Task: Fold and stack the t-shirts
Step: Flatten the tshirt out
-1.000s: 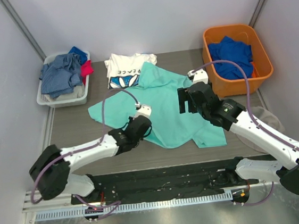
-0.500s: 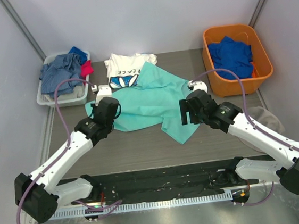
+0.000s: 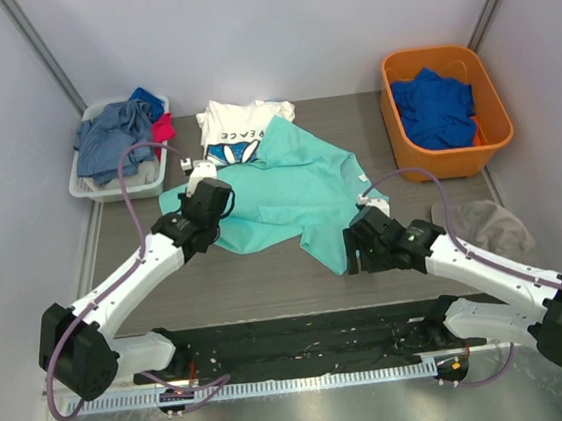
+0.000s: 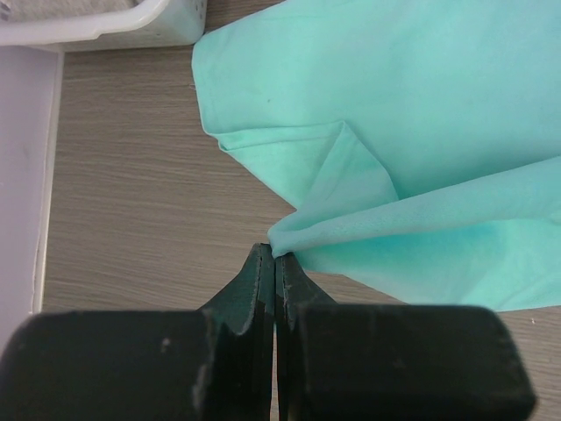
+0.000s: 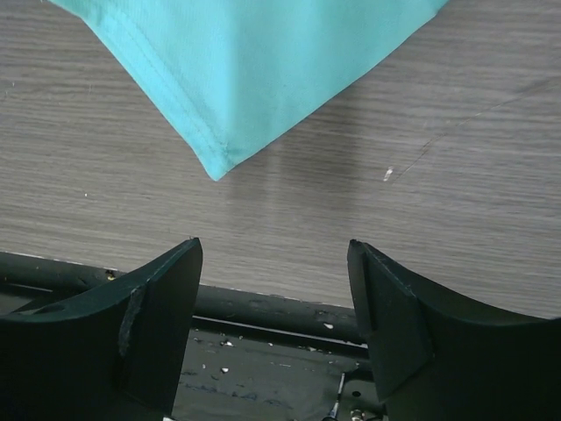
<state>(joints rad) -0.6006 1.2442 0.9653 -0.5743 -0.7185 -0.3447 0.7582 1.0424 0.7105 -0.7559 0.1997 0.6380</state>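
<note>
The mint-teal t-shirt [image 3: 294, 189] lies crumpled and partly folded over itself at the table's middle. Its far edge overlaps the white "PEACE" t-shirt [image 3: 232, 127], which lies at the back. My left gripper [image 3: 213, 210] is at the teal shirt's left side. In the left wrist view the gripper [image 4: 276, 256] is shut, pinching a fold of the teal shirt [image 4: 368, 175]. My right gripper [image 3: 358, 255] is open and empty, just near of the shirt's pointed corner. In the right wrist view the gripper [image 5: 273, 254] is short of that corner [image 5: 223, 162].
A white basket [image 3: 118, 187] with grey-blue clothes stands at the back left. An orange bin [image 3: 457, 162] holding a royal blue garment [image 3: 436, 104] stands at the back right. A grey cloth [image 3: 489, 224] lies at the right. The black base rail [image 3: 304, 334] runs along the near edge.
My left gripper went from the shirt's near middle to its left side, pulling fabric over. My right gripper drew back from the shirt toward the near edge, and the shirt now lies more bunched.
</note>
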